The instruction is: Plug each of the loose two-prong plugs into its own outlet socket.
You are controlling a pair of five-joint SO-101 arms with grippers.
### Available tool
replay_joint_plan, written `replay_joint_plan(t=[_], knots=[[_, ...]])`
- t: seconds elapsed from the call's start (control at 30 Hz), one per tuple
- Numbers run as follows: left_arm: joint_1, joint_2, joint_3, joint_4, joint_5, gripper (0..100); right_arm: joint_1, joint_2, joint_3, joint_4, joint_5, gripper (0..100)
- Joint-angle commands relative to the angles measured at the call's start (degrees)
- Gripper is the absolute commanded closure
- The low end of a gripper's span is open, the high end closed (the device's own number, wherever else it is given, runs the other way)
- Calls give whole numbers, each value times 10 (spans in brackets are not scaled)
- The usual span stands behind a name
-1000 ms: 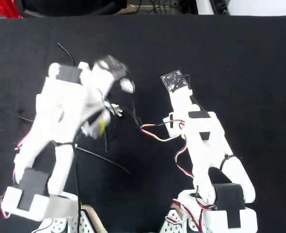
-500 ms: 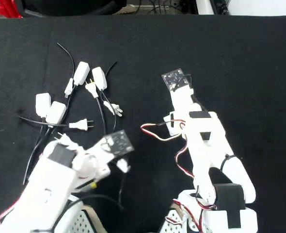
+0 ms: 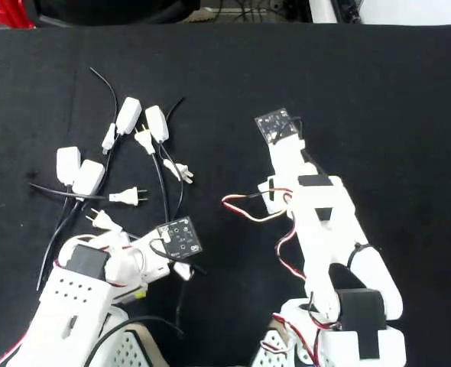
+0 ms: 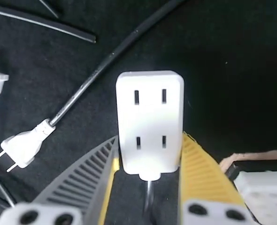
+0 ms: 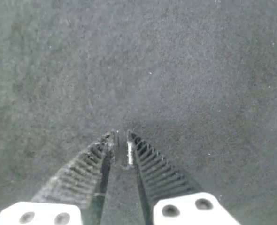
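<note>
While the left gripper (image 4: 149,157) is clamping its ribbed fingers (image 4: 94,164) on either side of a white outlet socket (image 4: 150,108), the block is turning its four slots up toward the wrist camera. A loose two-prong plug (image 4: 22,149) on a black cord is lying just beside it on the black cloth (image 4: 232,56). The right gripper (image 5: 121,146) is pointing at bare cloth with its jaws nearly together, gripping nothing. From above, other sockets (image 3: 128,115) and plugs (image 3: 124,197) are lying scattered ahead of the left arm (image 3: 73,298), well apart from the right arm (image 3: 325,222).
</note>
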Motion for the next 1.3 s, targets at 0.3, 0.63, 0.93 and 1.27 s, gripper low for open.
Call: replay_joint_plan(t=[0.3,0.63,0.93,1.27], knots=[[-72,2,7,-17,25,751,-84,2,-116,75,50,858],[-76,-25,0,-31,111,726,-88,2,-116,76,54,871],[-159,-217,-165,99,244,725,-97,44,-204,149,29,871],[-388,-374,30,-91,449,725,-199,240,-425,226,98,871]])
